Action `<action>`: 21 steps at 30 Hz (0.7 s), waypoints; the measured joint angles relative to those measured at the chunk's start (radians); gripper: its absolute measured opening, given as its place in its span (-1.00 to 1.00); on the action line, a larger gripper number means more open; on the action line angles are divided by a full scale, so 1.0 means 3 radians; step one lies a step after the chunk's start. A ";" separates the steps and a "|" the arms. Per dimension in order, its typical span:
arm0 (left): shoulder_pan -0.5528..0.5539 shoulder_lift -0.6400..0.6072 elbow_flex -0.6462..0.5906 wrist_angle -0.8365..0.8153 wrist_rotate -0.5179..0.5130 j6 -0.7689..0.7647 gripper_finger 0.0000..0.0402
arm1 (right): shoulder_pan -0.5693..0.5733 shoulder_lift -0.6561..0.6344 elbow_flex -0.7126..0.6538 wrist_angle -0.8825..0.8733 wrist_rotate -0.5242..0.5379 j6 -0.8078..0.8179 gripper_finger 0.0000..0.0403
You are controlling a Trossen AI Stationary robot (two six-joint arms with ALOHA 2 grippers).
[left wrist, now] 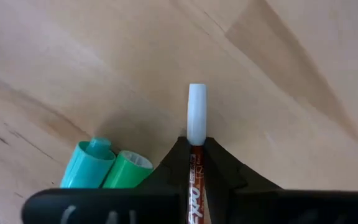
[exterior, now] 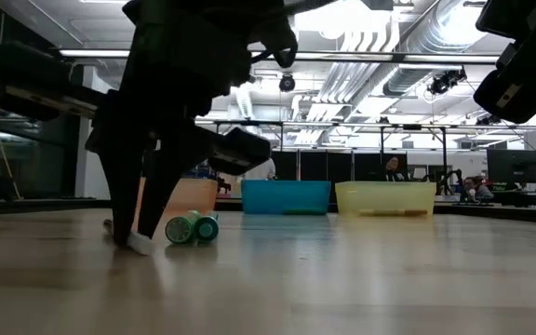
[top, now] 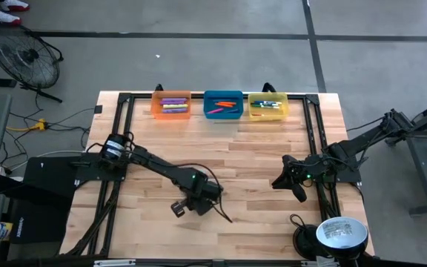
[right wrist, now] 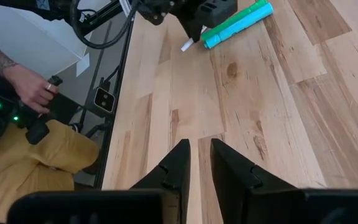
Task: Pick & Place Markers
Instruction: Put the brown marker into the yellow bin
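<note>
Two green markers [left wrist: 104,168] lie side by side on the wooden worktop [top: 258,148], just beside the left gripper [left wrist: 194,155]. This gripper is down at the worktop, in the front middle part, and its fingers [left wrist: 225,168] are clamped on a thin brown marker [left wrist: 195,180] with a white cap. The cap sticks out beyond the fingertips. Some white cursive writing runs along the barrel of this marker, but I cannot read it.

From table height, the two green markers show their round ends and touch each other, and the white tip of the held marker is at the wood.

At the far edge of the worktop stand three bins in a row: an orange bin [top: 170,104], a blue bin [top: 223,105] and a yellow bin [top: 267,106]. Each bin has several markers inside.

The right gripper [right wrist: 199,155] waits above the right side of the worktop, well apart from the markers. Its fingers are almost together, with only a narrow gap, and hold nothing.

Beside the table, a person's hand [right wrist: 36,93] holds a dark handle.
</note>
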 joint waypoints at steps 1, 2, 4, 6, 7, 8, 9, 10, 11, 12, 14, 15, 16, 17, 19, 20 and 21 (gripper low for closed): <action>0.0005 0.0000 -0.0002 0.0017 0.0012 -0.0064 -0.93 | -0.0001 0.0000 0.0000 0.0000 0.0000 0.0000 -0.74; 0.0022 0.0000 -0.0005 0.0043 0.0020 -0.0120 -0.93 | 0.0000 0.0000 0.0000 0.0000 0.0000 0.0000 -0.75; 0.0038 -0.0001 -0.0007 0.0094 0.0078 -0.0226 -0.93 | 0.0000 0.0000 0.0000 0.0000 0.0000 0.0000 -0.75; 0.0042 -0.0001 -0.0007 0.0126 0.0064 -0.0342 -0.93 | 0.0000 0.0000 0.0000 0.0000 0.0000 -0.0001 -0.76; 0.0056 -0.0001 -0.0007 0.0144 0.0061 -0.0400 -0.93 | 0.0000 0.0000 0.0000 -0.0003 0.0000 -0.0059 -0.76; 0.0060 -0.0001 -0.0007 0.0150 0.0073 -0.0473 -0.93 | 0.0000 0.0001 0.0000 -0.0017 0.0001 -0.0231 -0.76; 0.0068 -0.0001 -0.0007 0.0155 0.0077 -0.0557 -0.93 | -0.0001 0.0000 0.0000 -0.0041 0.0002 -0.0482 -0.75; 0.0081 -0.0001 -0.0007 0.0159 0.0074 -0.0625 -0.93 | -0.0001 0.0000 0.0000 -0.0051 0.0001 -0.0749 -0.75; 0.0093 -0.0009 -0.0007 0.0162 0.0073 -0.0690 -0.93 | -0.0001 0.0001 0.0000 -0.0051 0.0001 -0.0984 -0.74; 0.0094 -0.0036 -0.0007 0.0174 0.0068 -0.0761 -0.93 | 0.0000 0.0001 0.0000 -0.0049 0.0002 -0.1199 -0.74; 0.0092 -0.0074 -0.0007 0.0198 0.0038 -0.0856 -0.93 | 0.0000 0.0001 0.0000 -0.0047 0.0001 -0.1515 -0.74; 0.0093 -0.0074 -0.0008 0.0213 0.0022 -0.0896 -0.93 | -0.0001 0.0001 0.0000 -0.0047 0.0002 -0.1623 -0.74; 0.0093 -0.0074 -0.0007 0.0221 0.0008 -0.0925 -0.93 | 0.0000 0.0001 0.0000 -0.0039 0.0023 -0.1659 -0.75; 0.0093 -0.0097 0.0009 0.0207 -0.0013 -0.0952 -0.93 | 0.0000 0.0001 0.0000 -0.0013 0.0079 -0.1651 -0.75; 0.0089 -0.0136 0.0055 0.0151 -0.0064 -0.0999 -0.93 | 0.0000 0.0001 0.0000 0.0031 0.0231 -0.1679 -0.76; 0.0088 -0.0136 0.0089 0.0138 -0.0079 -0.1003 -0.93 | -0.0001 0.0000 0.0000 0.0036 0.0318 -0.1754 -0.77; 0.0090 -0.0134 0.0122 0.0116 -0.0093 -0.1011 -0.93 | 0.0000 0.0001 0.0000 0.0052 0.0415 -0.1819 -0.77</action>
